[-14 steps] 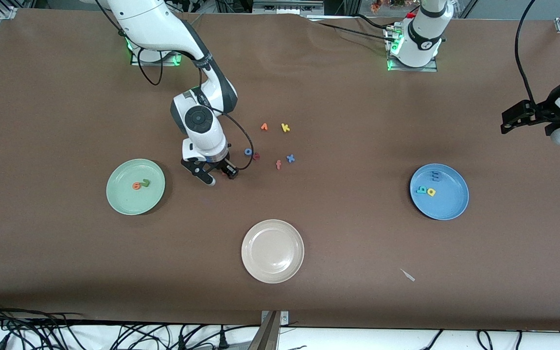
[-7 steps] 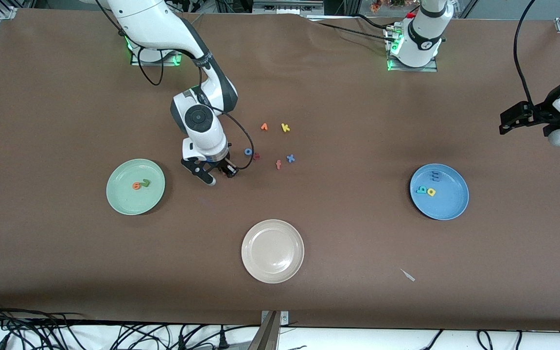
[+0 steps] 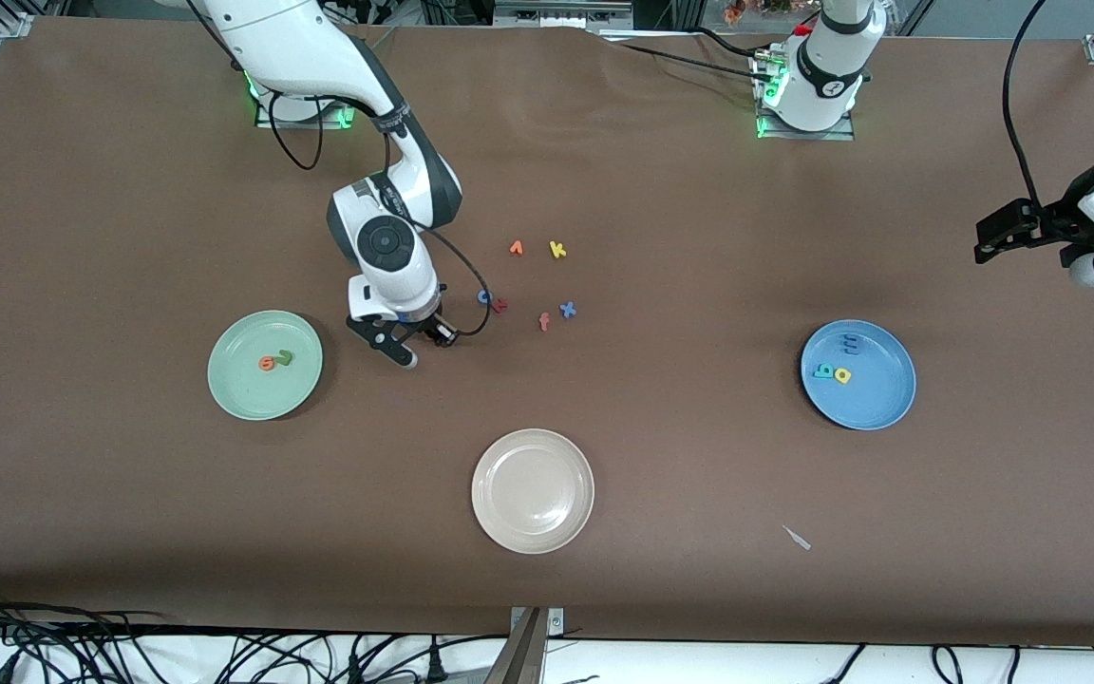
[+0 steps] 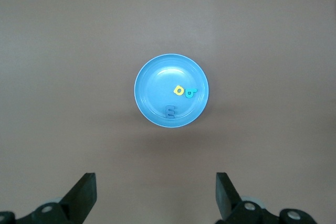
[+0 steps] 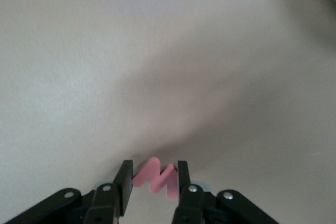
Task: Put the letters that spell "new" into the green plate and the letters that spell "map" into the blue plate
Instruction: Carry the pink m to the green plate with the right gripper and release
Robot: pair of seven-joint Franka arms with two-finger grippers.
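Observation:
My right gripper (image 3: 424, 344) is low over the table between the green plate (image 3: 243, 385) and the loose letters. It is shut on the pink w (image 5: 156, 181), which stands on edge between the fingers. An orange e (image 3: 268, 363) and a green n (image 3: 285, 357) lie in the green plate. The blue plate (image 3: 875, 394) holds the blue m (image 4: 170, 111), yellow a (image 4: 179, 90) and teal p (image 4: 190, 93). My left gripper (image 4: 155, 195) waits open and empty, high at the left arm's end of the table.
A beige plate (image 3: 533, 490) sits nearer the camera, mid-table. Loose letters lie beside my right gripper: blue o (image 3: 484, 296), dark red letter (image 3: 500, 305), salmon f (image 3: 544, 322), blue x (image 3: 567, 309), yellow k (image 3: 557, 250), an orange letter (image 3: 516, 248). A white scrap (image 3: 797, 538) lies near the front edge.
The right gripper's fingers have closed on the pink w, and the hand has shifted slightly toward the green plate. The left arm has barely moved.

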